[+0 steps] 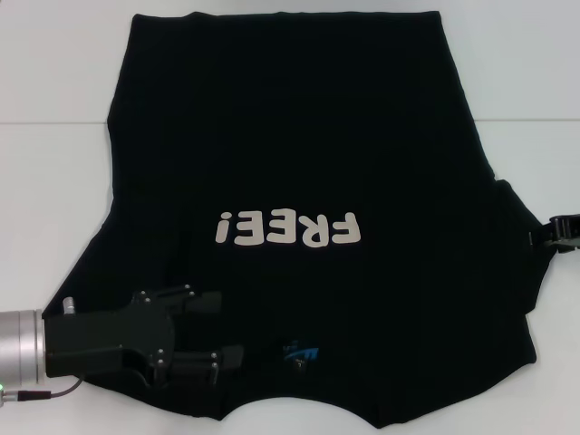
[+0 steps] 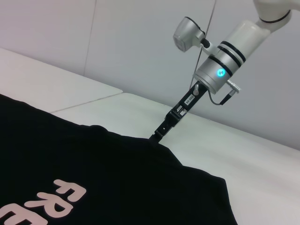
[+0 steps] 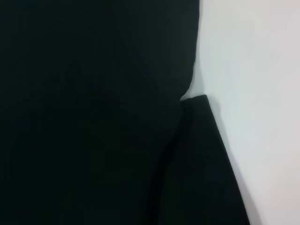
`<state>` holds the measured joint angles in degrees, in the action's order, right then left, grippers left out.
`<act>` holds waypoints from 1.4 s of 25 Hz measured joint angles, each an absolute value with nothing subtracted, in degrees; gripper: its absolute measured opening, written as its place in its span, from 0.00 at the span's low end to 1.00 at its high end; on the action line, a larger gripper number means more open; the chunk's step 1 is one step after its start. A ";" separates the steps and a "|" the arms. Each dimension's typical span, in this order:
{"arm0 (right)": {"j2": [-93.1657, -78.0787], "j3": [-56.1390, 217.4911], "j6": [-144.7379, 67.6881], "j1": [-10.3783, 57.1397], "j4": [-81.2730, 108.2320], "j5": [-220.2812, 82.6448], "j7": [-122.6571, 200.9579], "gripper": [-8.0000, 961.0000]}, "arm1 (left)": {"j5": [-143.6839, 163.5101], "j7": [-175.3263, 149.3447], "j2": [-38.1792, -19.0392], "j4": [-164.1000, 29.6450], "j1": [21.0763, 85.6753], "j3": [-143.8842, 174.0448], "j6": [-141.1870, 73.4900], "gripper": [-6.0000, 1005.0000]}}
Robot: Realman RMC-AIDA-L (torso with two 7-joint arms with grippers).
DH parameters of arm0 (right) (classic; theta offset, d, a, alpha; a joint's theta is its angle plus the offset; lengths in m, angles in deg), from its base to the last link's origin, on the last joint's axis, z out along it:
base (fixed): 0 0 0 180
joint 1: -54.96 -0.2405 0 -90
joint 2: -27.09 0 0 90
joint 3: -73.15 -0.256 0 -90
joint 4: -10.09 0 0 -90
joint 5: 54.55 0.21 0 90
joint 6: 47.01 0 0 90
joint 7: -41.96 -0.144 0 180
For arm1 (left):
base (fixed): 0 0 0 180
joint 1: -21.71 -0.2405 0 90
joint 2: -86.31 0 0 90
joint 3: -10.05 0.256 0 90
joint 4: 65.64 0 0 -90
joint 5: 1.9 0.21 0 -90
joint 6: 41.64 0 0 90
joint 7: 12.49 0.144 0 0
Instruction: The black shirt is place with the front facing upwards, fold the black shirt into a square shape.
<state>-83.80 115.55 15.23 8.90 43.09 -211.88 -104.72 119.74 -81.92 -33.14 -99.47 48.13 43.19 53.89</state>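
Since the shirt lies flat, print up, on the desk, you've got the left gripper over the near shoulder with fingers spread, likely for a fold grab, while the right gripper sits at the sleeve edge, fingers unreadable.

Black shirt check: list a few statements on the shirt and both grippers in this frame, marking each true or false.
1. The black shirt lies spread on the white table, lettering upward. True.
2. The left gripper is over the shirt near its collar end. True.
3. The right gripper hovers above the "FREE!" lettering. False: it is at the shirt's right edge, by the sleeve.
4. The shirt is already folded into a square. False: it is still laid out.
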 joint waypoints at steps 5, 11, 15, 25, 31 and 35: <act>-83.98 116.22 14.78 8.90 42.71 -211.88 -104.72 0.58 | 119.74 -81.93 -33.14 -99.47 48.16 43.18 53.90 0.86; -84.09 116.30 14.52 8.90 42.69 -211.87 -104.78 0.55 | 119.74 -81.93 -33.14 -99.47 48.16 43.18 53.90 0.86; -84.09 117.91 14.51 8.80 42.69 -211.87 -105.20 0.53 | 119.74 -81.93 -33.14 -99.47 48.16 43.18 53.90 0.86; -84.30 119.66 14.62 8.28 42.80 -211.87 -105.25 0.44 | 119.74 -81.94 -33.14 -99.47 48.16 43.18 53.90 0.86; -84.29 119.65 14.87 7.95 43.02 -211.87 -105.26 0.17 | 119.74 -82.33 -33.14 -99.47 48.16 43.18 53.90 0.86; -84.15 119.37 15.02 7.97 43.38 -211.87 -105.25 0.08 | 119.70 -82.78 -32.95 -99.47 48.16 42.97 54.19 0.86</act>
